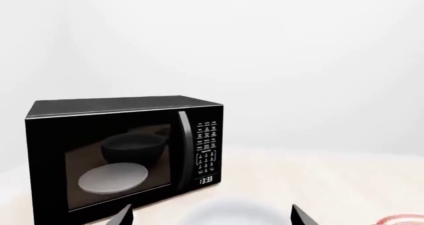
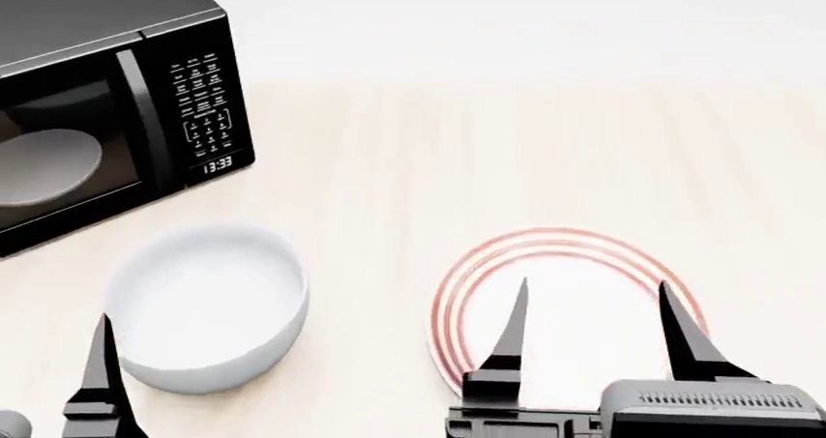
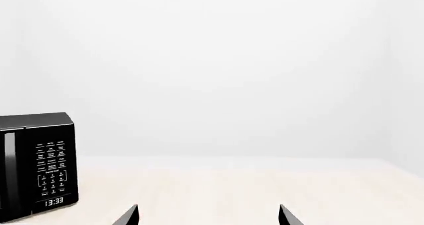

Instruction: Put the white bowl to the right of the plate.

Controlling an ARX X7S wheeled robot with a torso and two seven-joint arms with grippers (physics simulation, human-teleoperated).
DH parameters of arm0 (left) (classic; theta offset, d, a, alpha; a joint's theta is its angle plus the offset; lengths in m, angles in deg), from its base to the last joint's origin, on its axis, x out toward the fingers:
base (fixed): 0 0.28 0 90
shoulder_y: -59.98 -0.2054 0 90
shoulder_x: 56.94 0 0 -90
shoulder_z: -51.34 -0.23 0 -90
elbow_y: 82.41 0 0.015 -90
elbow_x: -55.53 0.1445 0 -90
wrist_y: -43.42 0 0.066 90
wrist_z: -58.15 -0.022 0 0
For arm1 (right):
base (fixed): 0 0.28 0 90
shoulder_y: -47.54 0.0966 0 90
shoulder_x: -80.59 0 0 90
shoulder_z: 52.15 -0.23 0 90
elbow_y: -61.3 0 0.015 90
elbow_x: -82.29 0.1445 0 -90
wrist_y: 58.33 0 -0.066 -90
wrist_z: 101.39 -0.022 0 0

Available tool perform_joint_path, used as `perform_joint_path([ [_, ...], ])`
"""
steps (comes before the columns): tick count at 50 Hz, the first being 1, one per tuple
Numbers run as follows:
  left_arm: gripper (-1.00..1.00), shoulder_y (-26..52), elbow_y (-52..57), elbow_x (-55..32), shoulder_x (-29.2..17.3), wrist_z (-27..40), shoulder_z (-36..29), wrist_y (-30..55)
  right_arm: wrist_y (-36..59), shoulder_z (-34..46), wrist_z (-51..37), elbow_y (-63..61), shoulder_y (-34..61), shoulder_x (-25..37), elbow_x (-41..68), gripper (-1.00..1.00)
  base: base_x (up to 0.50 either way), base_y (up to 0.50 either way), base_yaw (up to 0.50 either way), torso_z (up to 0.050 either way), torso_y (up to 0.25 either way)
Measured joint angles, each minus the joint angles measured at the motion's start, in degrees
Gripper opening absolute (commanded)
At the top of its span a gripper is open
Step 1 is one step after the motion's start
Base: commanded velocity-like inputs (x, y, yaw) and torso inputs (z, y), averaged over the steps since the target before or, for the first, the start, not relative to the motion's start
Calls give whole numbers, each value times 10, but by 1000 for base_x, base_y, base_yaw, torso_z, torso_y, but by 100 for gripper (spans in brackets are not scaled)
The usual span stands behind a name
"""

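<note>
A black microwave (image 2: 110,109) stands on the table (image 2: 516,148) at the far left in the head view, its door shut. Behind the dark glass a pale disc (image 1: 112,179) lies flat on the oven floor, and a black bowl shows above it. To the right of the door runs a control panel (image 1: 206,145) with rows of small white buttons, and beneath them a clock display (image 1: 206,180) reads 13:33. A slim vertical handle (image 1: 185,145) sits between the door and the panel. The table is pale wood with a faint grain. Behind it rises a plain white wall (image 3: 212,61).
</note>
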Motion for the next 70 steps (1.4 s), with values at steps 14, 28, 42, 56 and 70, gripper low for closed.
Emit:
perform_joint_path([
  [14,100,-1,4,-6,-6,8,-5,-1,9,-3,-1,-1,5,5,24,100,500,-32,0,0,1],
  [28,100,-2,-1,-10,-12,14,-11,-7,8,2,-8,3,7,10,31,100,500,-27,0,0,0],
  [42,100,2,-13,-18,-15,23,-8,-9,117,34,-78,9,42,7,-13,100,93,0,0,0,0],
  [56,100,-17,-33,-30,-25,32,19,-27,265,95,-86,-46,87,12,-20,100,0,0,0,0,0],
  [70,100,-64,-23,-21,-24,84,80,-51,410,80,-50,-55,195,-21,39,100,0,0,0,0,0],
])
